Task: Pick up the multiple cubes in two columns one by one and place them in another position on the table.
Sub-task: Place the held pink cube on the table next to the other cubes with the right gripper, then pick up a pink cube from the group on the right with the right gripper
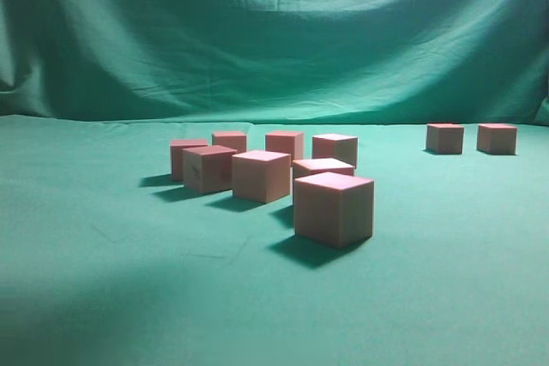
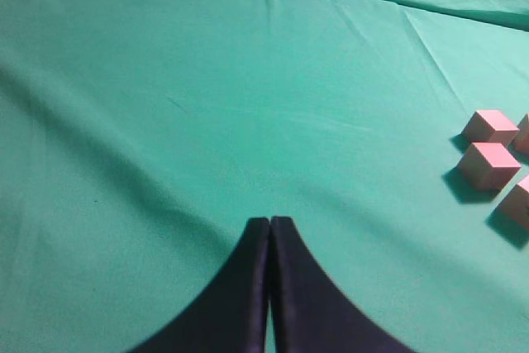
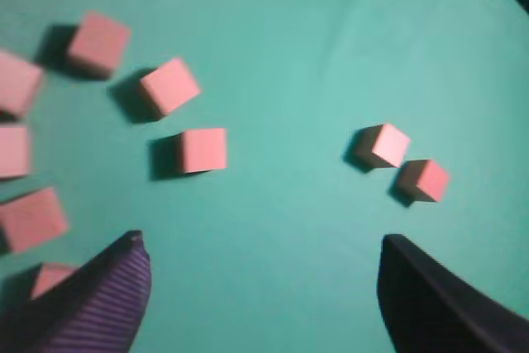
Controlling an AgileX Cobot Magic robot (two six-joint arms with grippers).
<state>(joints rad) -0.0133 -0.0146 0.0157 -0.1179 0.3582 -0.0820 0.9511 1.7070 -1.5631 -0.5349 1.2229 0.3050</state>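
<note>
Several pinkish-red cubes stand in two columns on the green table (image 1: 103,280), the nearest cube (image 1: 334,207) in front. Two more cubes (image 1: 445,138) (image 1: 497,138) stand apart at the back right. No gripper shows in the exterior view. In the left wrist view my left gripper (image 2: 270,222) is shut and empty over bare cloth, with four cubes (image 2: 489,163) at the right edge. In the blurred right wrist view my right gripper (image 3: 260,245) is open and empty above the cloth, between the cluster (image 3: 203,150) on the left and the two separate cubes (image 3: 384,145) on the right.
A draped green cloth backdrop (image 1: 274,32) hangs behind the table. Bare green cloth lies at the front left and front right of the table.
</note>
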